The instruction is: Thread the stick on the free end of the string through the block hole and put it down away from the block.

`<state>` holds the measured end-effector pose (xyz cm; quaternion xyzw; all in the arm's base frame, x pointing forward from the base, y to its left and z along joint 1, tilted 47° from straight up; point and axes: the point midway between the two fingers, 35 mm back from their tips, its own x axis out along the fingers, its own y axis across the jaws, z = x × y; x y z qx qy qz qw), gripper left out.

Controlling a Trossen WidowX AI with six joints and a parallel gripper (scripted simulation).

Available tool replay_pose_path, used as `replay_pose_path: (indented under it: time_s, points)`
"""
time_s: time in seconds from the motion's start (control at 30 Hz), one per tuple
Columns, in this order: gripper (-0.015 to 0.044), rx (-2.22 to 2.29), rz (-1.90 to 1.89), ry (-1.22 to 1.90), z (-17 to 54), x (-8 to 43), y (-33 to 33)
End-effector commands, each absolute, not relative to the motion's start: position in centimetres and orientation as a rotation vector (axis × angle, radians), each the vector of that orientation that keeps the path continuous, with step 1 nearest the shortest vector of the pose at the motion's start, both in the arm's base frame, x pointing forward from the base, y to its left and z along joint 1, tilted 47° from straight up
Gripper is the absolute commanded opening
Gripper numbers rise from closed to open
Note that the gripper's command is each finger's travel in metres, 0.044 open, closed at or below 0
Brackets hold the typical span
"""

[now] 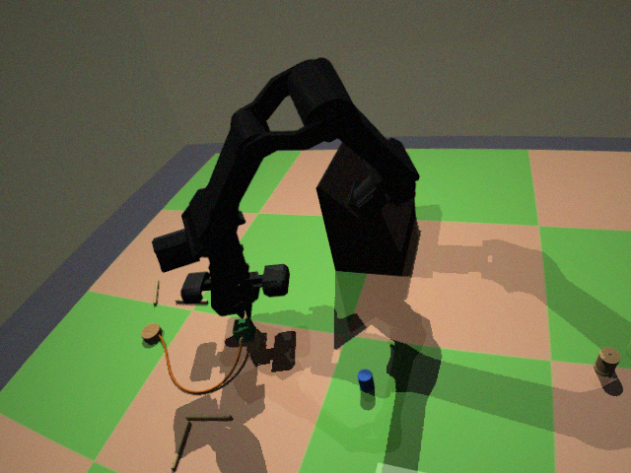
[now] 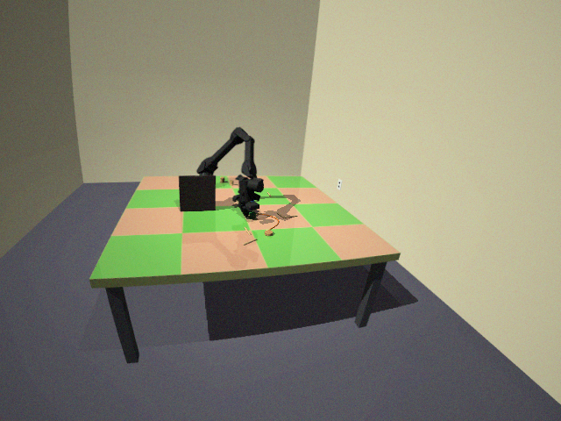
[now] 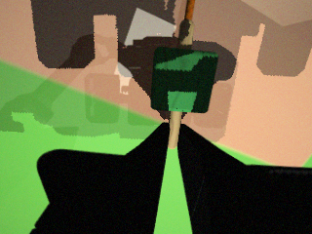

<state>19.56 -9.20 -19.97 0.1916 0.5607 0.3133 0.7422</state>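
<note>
Top: green block (image 1: 244,329) (image 3: 183,80) on desk (image 1: 484,315) (image 2: 217,219), string (image 1: 196,391) (image 2: 277,222) (image 3: 191,10) not through. Exterior: too small. Wrist: stick (image 3: 174,129) (image 3: 186,36) through block, fingers nearly closed, gripping its near end; pull-through, set-down, release left.

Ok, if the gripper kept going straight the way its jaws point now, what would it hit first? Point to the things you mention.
Most likely the green block (image 1: 244,329) (image 3: 184,80), which sits just ahead of the jaws in the wrist view, with the held stick (image 3: 174,129) running into it. How small the gap is, I can't tell.
</note>
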Motion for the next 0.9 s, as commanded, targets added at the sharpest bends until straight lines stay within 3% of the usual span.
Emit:
replay_pose_path:
  time_s: [0.0, 0.87]
  points:
    - [0.0, 0.421, 0.687, 1.235, -20.1, 18.8, -8.9]
    - [0.0, 0.405, 0.668, 1.239, -20.6, 16.3, -9.2]
